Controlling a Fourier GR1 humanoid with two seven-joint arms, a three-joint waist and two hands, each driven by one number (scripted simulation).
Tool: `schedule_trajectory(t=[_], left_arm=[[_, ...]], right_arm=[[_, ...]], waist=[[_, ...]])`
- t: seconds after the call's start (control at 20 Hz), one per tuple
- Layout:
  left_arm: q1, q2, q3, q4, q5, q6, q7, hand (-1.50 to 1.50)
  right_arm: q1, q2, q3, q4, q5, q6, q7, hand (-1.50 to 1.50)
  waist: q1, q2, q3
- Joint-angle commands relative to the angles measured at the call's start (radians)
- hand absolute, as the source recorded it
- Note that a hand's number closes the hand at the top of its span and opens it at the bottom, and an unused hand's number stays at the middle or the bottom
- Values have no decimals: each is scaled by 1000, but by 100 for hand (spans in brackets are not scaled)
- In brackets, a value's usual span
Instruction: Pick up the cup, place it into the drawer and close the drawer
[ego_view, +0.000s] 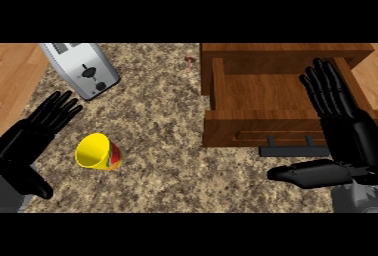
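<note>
While the cup (97, 151) lies untouched on the worktop (170, 115), I judge pickup pending: my left hand (37, 131) (fingers straight, like the right hand (341, 115)) must close around it

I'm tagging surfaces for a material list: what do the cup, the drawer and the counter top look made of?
The cup looks like glossy plastic or glazed ceramic: bright yellow with a red patch, smooth sheen. The drawer looks like stained wood: brown grain lines, with a dark, probably metal, handle. The counter top looks like polished granite or similar stone: speckled beige and brown.
</note>
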Motion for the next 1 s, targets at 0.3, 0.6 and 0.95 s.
schedule_trajectory(t=[0.3,0.6,0.95], left_arm=[[-154,33,15,466,-347,-24,-341,-150],[-183,24,-31,686,-485,34,-578,-150],[-232,59,-65,886,-558,70,-747,-150]], right_arm=[[-29,-7,-13,-5,1,18,14,-150],[-20,-25,-60,15,-40,51,-20,-150],[-82,-17,-51,57,-1,22,-15,-150]], waist=[[-4,0,0],[-9,1,-1],[-17,7,-3]])
